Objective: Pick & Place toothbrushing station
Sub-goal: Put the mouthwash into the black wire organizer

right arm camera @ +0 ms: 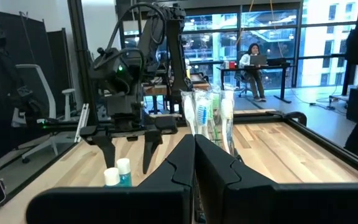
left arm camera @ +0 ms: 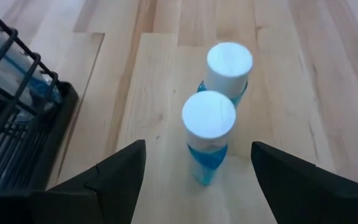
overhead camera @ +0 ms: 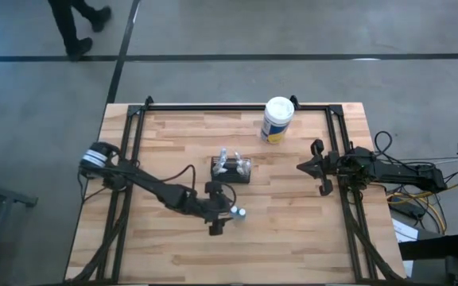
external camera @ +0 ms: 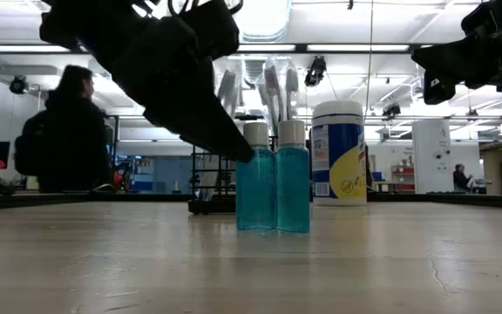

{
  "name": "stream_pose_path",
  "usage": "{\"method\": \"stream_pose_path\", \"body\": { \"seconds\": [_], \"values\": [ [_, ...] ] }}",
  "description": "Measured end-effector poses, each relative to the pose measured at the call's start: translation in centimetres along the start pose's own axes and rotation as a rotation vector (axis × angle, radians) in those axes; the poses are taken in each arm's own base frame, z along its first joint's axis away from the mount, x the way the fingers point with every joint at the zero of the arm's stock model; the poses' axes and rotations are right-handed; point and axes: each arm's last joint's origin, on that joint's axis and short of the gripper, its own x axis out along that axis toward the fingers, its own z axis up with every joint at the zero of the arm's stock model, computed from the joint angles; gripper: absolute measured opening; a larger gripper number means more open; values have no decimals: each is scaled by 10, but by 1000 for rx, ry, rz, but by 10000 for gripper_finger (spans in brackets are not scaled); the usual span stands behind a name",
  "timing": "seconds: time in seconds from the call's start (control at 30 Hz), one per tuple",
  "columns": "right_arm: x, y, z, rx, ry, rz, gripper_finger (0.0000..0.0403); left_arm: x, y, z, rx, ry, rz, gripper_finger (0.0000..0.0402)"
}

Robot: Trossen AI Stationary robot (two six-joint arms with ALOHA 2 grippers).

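Note:
The toothbrushing station [overhead camera: 231,168], a small black mesh caddy with toothbrushes standing in it, rests on its base at the table's middle; it also shows in the left wrist view [left arm camera: 17,124]. Two small blue bottles with white caps [left arm camera: 210,124] stand upright on the table just near of it. My left gripper [left arm camera: 197,149] is open, its fingers on either side of the nearer bottle without touching it. My right gripper [right arm camera: 194,165] is shut and empty, held above the table's right side [overhead camera: 316,167].
A white cylindrical canister [overhead camera: 277,119] with a yellow-blue label stands at the far middle of the table. Black frame rails [overhead camera: 213,107] run along the far, left and right sides. A person [external camera: 68,131] stands beyond the table.

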Motion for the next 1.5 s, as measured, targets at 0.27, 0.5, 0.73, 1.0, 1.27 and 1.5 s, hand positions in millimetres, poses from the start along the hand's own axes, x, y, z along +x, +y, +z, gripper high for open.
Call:
{"method": "stream_pose_path", "body": {
  "seconds": [0.27,0.5,0.73,1.0,1.27,1.5],
  "values": [
    [0,0,0,-1,-1,0,8,11,3,-4,13,3,8,294],
    [0,0,0,-4,-1,0,8,16,5,-5,14,9,-16,293],
    [0,0,0,-8,-1,0,8,17,5,1,37,-33,-29,270],
    [0,0,0,-8,-1,-1,8,17,7,0,45,-18,-65,177],
    [0,0,0,-16,-1,-1,8,16,5,8,107,-38,-87,90],
    [0,0,0,-13,-2,-1,8,10,2,17,119,-46,-111,90]
  ]
}}
